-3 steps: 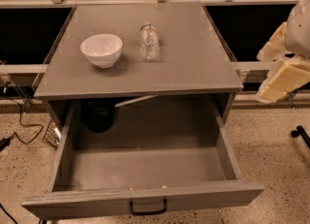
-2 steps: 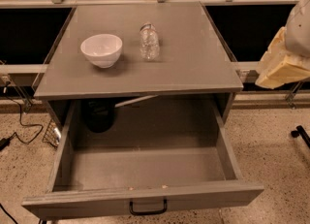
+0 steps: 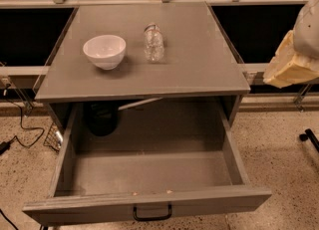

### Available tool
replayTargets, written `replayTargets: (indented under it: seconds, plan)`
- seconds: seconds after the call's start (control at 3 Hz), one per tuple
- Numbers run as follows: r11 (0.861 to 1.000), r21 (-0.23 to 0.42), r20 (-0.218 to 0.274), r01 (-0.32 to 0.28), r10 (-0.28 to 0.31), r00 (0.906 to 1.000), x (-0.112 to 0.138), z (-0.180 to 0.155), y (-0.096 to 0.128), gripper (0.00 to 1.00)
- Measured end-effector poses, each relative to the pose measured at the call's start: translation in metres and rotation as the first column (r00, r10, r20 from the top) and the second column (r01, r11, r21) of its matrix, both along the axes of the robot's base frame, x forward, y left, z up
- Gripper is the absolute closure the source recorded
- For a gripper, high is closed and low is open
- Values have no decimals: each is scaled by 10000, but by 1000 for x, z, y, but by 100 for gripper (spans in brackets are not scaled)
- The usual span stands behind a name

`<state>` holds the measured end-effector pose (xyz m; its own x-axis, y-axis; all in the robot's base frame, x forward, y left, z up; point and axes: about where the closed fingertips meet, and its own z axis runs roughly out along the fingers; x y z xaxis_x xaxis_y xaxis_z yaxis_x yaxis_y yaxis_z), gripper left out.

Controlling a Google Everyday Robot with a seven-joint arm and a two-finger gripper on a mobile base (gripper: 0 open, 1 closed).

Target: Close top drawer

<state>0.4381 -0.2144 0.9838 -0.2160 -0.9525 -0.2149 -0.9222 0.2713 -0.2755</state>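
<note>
The top drawer [image 3: 149, 174] of the grey cabinet is pulled far out toward the camera. Its inside is bare but for a dark round object and a pale rod at the back. Its flat front panel [image 3: 209, 199] runs along the bottom of the view, with a black bar handle [image 3: 152, 214] at its middle. My gripper [image 3: 291, 62] shows only as a cream and white shape at the right edge. It hangs in the air to the right of the cabinet top, well above and apart from the drawer front, touching nothing.
A white bowl [image 3: 104, 51] and a clear plastic bottle [image 3: 154, 42] stand on the cabinet top [image 3: 199, 64]. A dark round object [image 3: 102, 118] and a pale rod [image 3: 139, 103] sit in the back of the drawer. Cables [image 3: 20, 124] lie on the speckled floor at left.
The cream arm shape at the right edge has closed its fingers. The drawer, bowl and bottle have not moved.
</note>
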Motion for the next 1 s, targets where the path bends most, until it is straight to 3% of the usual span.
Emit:
replayTargets:
  seconds: [0.33, 1.0]
  plan:
    - [10000, 64, 74, 75, -75, 9999, -6, -5, 0, 100]
    - [9985, 65, -341, 552, -550, 9979, -39, -41, -13, 100]
